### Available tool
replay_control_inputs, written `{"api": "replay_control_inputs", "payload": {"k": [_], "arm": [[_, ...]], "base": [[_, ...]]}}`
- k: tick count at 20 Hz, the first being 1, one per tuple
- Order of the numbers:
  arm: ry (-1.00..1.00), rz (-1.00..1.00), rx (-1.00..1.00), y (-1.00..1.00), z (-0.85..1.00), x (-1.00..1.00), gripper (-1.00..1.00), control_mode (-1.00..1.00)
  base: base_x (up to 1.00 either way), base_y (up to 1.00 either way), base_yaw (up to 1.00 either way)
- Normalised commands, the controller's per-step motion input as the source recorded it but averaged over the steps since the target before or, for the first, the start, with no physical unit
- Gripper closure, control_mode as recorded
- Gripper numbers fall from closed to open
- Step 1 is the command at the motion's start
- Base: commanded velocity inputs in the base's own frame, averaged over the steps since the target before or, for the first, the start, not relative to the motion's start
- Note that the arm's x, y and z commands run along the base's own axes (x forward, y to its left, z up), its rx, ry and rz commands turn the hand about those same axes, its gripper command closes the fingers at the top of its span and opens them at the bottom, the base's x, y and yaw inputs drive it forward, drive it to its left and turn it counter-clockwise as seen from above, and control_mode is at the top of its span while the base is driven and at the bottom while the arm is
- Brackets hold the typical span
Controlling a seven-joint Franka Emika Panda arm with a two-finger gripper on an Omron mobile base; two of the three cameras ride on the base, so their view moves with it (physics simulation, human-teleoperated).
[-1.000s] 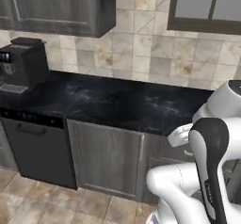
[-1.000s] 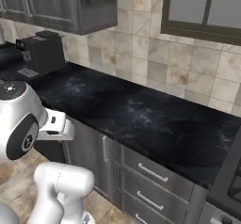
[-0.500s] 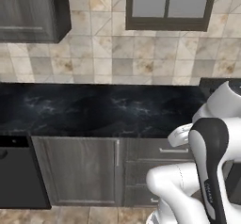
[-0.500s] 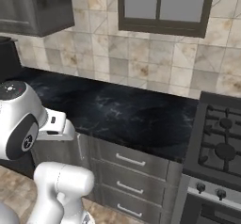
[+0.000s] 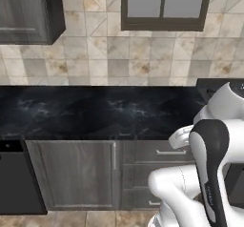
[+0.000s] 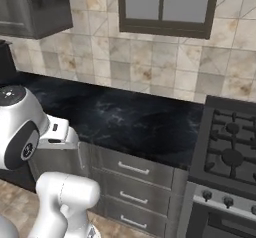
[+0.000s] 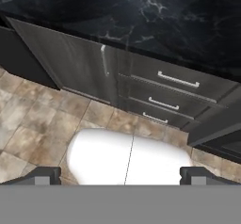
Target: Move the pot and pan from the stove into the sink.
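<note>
We see the gripper (image 7: pixel 120 175) in the hand view with its two dark fingertips (image 7: pixel 41 175) set far apart at the bottom edge, one at about seven o'clock and the other at about five o'clock, spread fully wide with nothing between them. Beyond them the view looks down on tan floor tiles (image 7: pixel 33 119), and toward twelve o'clock on a black marbled counter (image 7: pixel 155 16) above a grey cabinet door (image 7: pixel 70 63) and a stack of three drawers (image 7: pixel 169 93) with pale bar handles. In the right base view the stove (image 6: pixel 227 154) sits at about four o'clock, against the counter's right end: dark grates, round burners and a grey front strip with knobs (image 6: pixel 216 200) are visible, and the part of the grates we can see carries no pot or pan. The white arm (image 6: pixel 30 132) rises at about eight o'clock in that view. In the left base view the arm (image 5: pixel 209 169) stands at four o'clock, and just a dark corner of the stove (image 5: pixel 209 85) peeks out at three o'clock behind it. A window (image 5: pixel 164 4) is set in the tiled wall (image 5: pixel 95 54) at twelve o'clock, with a dark wall cabinet (image 5: pixel 28 11) at ten o'clock.
</note>
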Motion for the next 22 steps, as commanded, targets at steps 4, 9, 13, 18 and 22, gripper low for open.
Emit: {"api": "replay_control_inputs", "payload": {"k": [4,9,13,18,22], "arm": [[0.0,0.0,0.0,0.0,0.0,0.0,-1.0,1.0],[0.0,0.0,0.0,0.0,0.0,0.0,-1.0,1.0],[0.0,0.0,0.0,0.0,0.0,0.0,-1.0,1.0],[0.0,0.0,0.0,0.0,0.0,0.0,-1.0,1.0],[0.0,0.0,0.0,0.0,0.0,0.0,-1.0,1.0]], "base": [[-0.06,-0.46,-0.23],[-0.06,-0.32,-0.21],[0.0,-0.46,-0.16],[0.03,-0.61,-0.15],[0.18,-0.66,-0.13]]}}
